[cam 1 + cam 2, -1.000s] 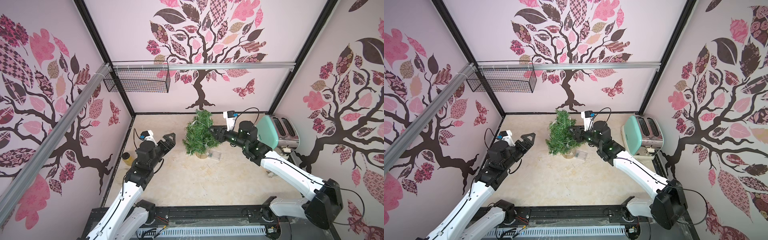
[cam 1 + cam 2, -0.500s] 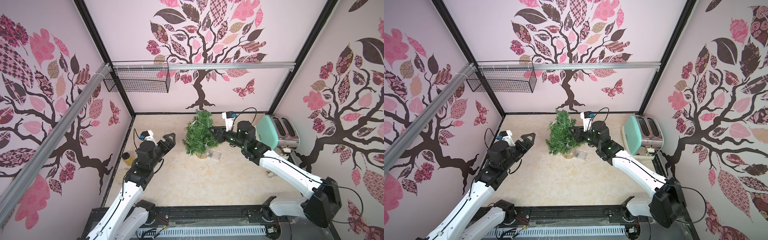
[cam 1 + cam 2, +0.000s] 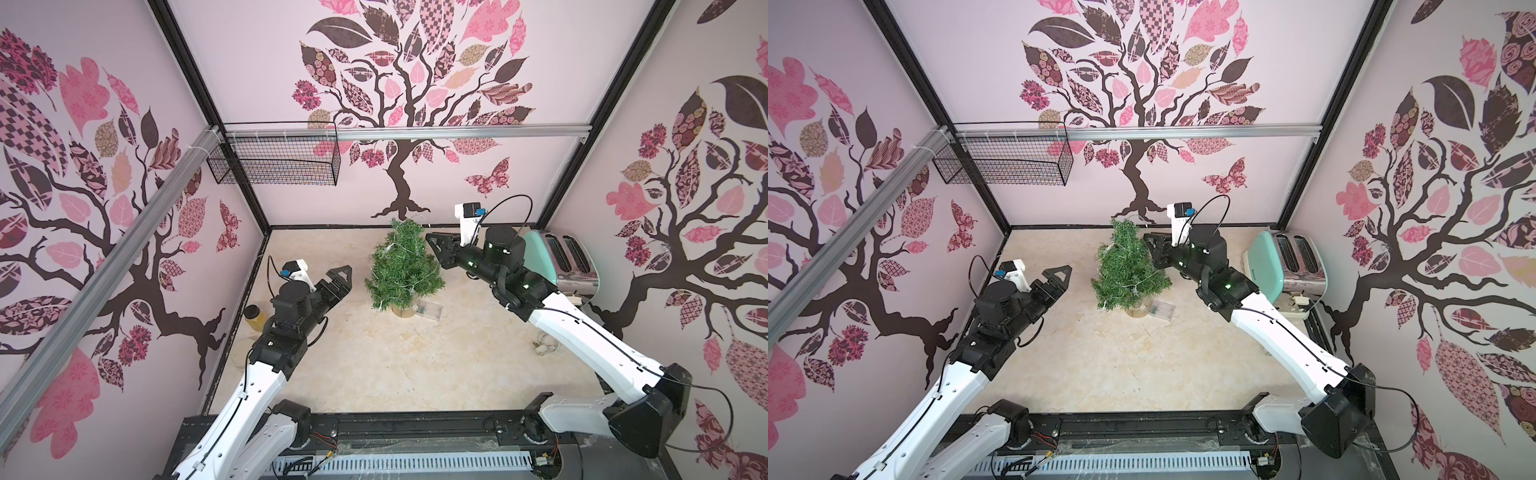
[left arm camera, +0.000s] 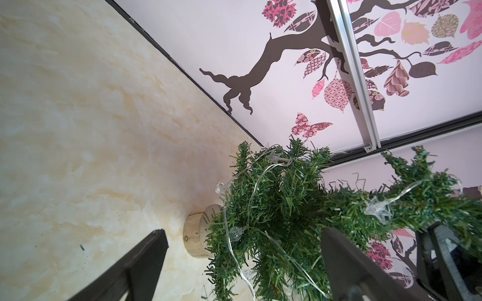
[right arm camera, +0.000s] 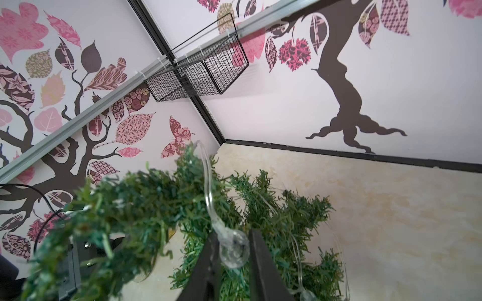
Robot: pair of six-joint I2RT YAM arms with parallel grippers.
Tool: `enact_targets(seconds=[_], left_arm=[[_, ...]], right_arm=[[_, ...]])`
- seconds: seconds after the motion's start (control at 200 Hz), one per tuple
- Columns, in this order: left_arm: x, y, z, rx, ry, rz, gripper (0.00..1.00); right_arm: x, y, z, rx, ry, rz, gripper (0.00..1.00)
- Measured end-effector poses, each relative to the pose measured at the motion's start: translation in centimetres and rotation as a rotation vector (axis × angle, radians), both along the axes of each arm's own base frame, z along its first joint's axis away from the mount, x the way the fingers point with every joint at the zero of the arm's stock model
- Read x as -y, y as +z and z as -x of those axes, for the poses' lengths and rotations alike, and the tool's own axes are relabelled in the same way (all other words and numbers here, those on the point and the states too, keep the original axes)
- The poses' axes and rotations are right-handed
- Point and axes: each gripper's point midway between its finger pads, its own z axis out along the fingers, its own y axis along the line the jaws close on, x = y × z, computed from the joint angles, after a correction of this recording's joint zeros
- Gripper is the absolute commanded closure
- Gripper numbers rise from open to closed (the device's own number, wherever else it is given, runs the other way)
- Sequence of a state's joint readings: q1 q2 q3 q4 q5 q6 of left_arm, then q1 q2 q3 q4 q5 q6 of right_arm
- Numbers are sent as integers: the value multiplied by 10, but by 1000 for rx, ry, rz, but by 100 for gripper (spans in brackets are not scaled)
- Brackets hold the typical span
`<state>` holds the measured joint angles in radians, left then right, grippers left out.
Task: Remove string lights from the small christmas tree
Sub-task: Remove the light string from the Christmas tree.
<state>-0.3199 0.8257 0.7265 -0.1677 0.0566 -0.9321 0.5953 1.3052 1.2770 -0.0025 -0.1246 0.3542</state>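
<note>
We saw small christmas tree (image 3: 401, 270) mid-frame, string lights (image 4: 377, 209) wound on it, wire partly buried in needles. Right gripper (image 5: 233, 246) pinched a round bulb (image 5: 234, 256). Left gripper (image 4: 242, 232) spread wide, fingers cut off at frame bottom.

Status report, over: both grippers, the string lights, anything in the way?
Left gripper open, short of the small christmas tree. Right gripper shut on the string lights, at a round bulb. Wire wound through branches, may snag.
</note>
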Motion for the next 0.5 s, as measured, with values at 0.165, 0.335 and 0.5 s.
enact_targets(seconds=[0.165,0.335,0.5], left_arm=[[8,20,-2,46,-56,-19,2],[17,43,-7,99,-135,-34,2],[29,51,-12,119,-215,-38,2]], right_arm=[[0,16,-17,37,-1,57,81],[-4,28,-29,81,34,138,81],[-11,45,-30,135,82,185,82]])
